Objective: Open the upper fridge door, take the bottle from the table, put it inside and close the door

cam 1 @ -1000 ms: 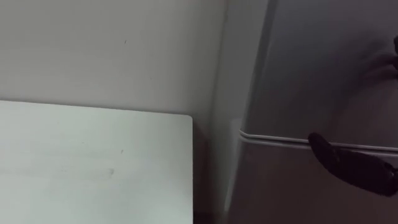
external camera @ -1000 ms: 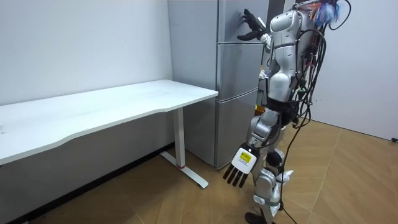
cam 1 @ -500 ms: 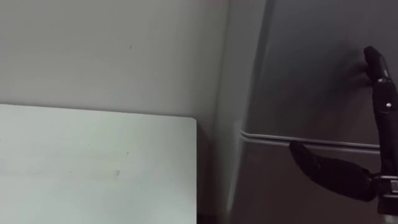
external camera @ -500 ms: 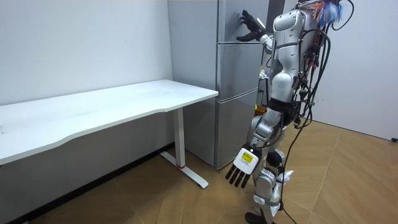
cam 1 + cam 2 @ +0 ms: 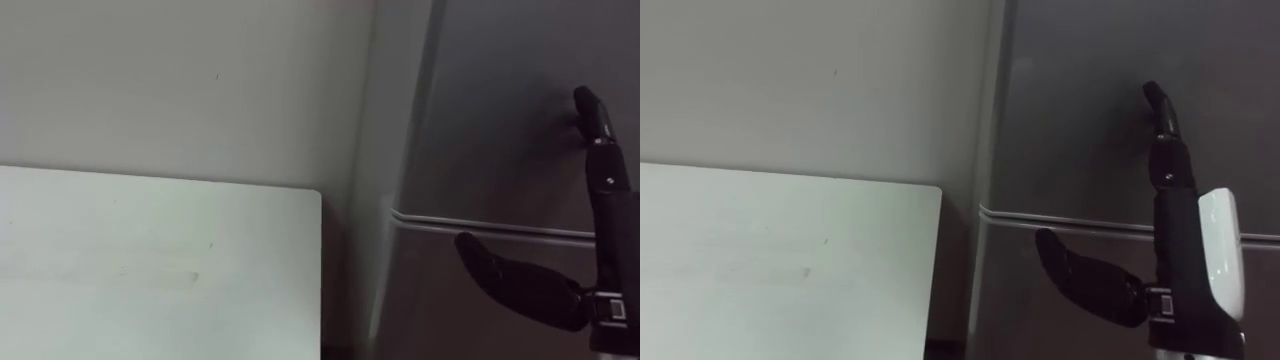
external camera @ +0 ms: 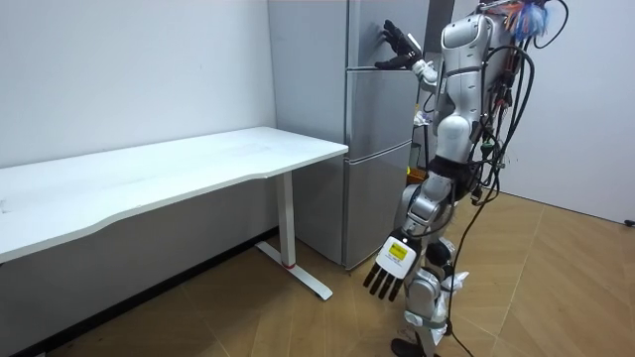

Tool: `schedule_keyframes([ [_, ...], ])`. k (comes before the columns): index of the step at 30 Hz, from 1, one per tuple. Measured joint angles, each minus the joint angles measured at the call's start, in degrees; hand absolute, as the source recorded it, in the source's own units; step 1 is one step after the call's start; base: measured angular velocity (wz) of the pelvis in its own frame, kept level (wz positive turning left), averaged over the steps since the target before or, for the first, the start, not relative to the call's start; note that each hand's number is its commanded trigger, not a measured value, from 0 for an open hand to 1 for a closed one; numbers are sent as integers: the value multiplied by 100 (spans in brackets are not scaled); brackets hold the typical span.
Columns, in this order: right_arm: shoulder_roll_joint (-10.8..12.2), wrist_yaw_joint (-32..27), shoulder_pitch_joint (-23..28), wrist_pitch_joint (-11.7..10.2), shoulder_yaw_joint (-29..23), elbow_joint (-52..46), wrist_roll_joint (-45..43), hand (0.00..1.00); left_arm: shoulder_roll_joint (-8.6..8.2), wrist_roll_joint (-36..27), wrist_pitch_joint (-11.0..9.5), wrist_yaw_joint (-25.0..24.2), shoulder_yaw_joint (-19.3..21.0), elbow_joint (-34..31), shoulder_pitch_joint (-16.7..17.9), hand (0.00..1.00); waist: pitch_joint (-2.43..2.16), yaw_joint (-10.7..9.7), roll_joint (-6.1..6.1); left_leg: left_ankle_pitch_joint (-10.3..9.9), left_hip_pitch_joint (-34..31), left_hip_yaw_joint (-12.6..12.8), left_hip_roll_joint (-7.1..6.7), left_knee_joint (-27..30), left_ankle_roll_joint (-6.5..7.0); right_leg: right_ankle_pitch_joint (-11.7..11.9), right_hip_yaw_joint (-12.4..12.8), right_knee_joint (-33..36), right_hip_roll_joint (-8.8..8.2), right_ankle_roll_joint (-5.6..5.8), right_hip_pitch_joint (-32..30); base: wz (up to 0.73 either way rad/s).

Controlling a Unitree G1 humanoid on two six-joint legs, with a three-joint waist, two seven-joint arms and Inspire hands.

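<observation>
Your head cameras look from close range at the fridge (image 5: 490,110) door seam and the bench (image 5: 150,270) corner beside it. Your room camera stands well back, taking in most of the robot; all views share fridge and bench.

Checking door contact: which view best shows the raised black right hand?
Right eye view: the right hand, fingers slightly bent, at the tall grey fridge. Left eye view crops it; room view shows it far off.

Grey fridge (image 6: 377,119), white table (image 6: 198,164), black right hand (image 5: 1171,205), pale grey wall (image 6: 129,69), brown wood-patterned floor (image 6: 556,288).
</observation>
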Motion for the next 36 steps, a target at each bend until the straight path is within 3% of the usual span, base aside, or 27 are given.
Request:
schedule_keyframes([
  [12,-18,39,-16,-322,-73,281,558,0,-9,-1,16,-94,13,24,-15,0,-1,-126,-38,1,33,-78,-15,8,3,22,-44,-84,8,21,107,4],
  [19,-50,-55,-7,-490,-762,673,1119,0,13,-12,48,26,252,0,53,0,-18,-255,-122,-2,47,-210,-42,21,11,12,-149,-96,-59,36,182,9],
  [22,-74,-179,-22,-424,-1088,1175,1742,0,1,-3,92,27,245,-41,102,0,-29,-264,-145,-14,92,-228,-48,38,26,-2,-163,-96,-69,53,236,7],
  [26,-72,-303,33,-72,-1500,1803,2490,0,-20,2,106,22,264,-163,176,0,-31,-291,-114,-25,49,-232,-63,89,43,-8,-154,-74,-84,64,212,0],
  [31,-68,-660,42,81,-1940,2410,3608,0,-36,1,144,38,497,-282,219,0,-39,-406,-43,-22,-17,-264,-75,99,46,-14,-158,-75,-86,75,175,4],
  [36,-63,-958,102,196,-2060,2857,4105,0,-60,-13,267,55,531,-403,210,0,-46,-536,55,-22,-21,-238,-105,82,47,-15,-146,-73,-67,76,153,-1],
])
